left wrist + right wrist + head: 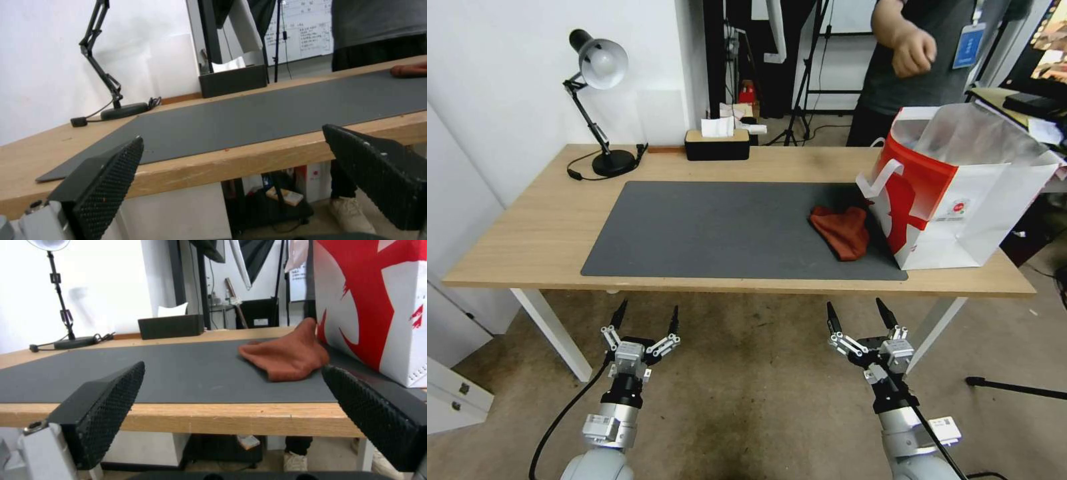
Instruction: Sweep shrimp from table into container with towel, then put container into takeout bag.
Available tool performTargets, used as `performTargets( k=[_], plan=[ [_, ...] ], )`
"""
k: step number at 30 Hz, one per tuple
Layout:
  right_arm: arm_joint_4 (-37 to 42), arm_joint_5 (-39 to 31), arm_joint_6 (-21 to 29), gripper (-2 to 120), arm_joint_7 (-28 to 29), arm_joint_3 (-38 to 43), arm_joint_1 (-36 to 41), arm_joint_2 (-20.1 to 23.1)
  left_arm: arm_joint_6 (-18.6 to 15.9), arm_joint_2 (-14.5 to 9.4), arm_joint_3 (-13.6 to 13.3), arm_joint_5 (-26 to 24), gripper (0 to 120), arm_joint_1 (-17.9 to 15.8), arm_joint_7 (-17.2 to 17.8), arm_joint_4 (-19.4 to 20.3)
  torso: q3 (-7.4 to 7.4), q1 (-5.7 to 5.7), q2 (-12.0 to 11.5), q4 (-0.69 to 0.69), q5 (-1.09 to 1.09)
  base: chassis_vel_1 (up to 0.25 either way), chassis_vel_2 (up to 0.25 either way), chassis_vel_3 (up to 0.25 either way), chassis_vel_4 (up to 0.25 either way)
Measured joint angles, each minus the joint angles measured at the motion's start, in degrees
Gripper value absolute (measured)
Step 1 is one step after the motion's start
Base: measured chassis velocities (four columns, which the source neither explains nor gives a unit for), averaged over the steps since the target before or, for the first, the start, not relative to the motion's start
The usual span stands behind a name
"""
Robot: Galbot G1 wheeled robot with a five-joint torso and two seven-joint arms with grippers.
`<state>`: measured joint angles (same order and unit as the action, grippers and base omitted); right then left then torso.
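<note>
Waiting below the table (527, 233) edge, the left gripper (646, 317) and right gripper (858, 315) hang spread; the right should pinch the towel (842, 230) by its raised fold beside the takeout bag (960, 193).

Rust-red towel (842, 230) on dark grey mat (707, 230); white, red-printed takeout bag (954, 193)

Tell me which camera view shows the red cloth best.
The right wrist view: the red cloth lies close and whole beside the takeout bag. The head view shows it smaller from above; the left wrist view catches an edge.
</note>
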<state>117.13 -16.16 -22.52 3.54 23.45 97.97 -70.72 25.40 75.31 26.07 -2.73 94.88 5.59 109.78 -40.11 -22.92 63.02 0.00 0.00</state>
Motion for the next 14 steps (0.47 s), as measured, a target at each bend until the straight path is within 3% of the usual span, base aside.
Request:
performTargets(
  k=[14],
  plan=[
    [0.0,0.0,-0.1,100,0.0,0.0,0.0,0.0,0.0,0.0,0.0,0.0,100,0.0,0.0,0.0,0.0,0.0,0.0,0.0,0.0,0.0,0.0,0.0,0.0]
  ],
)
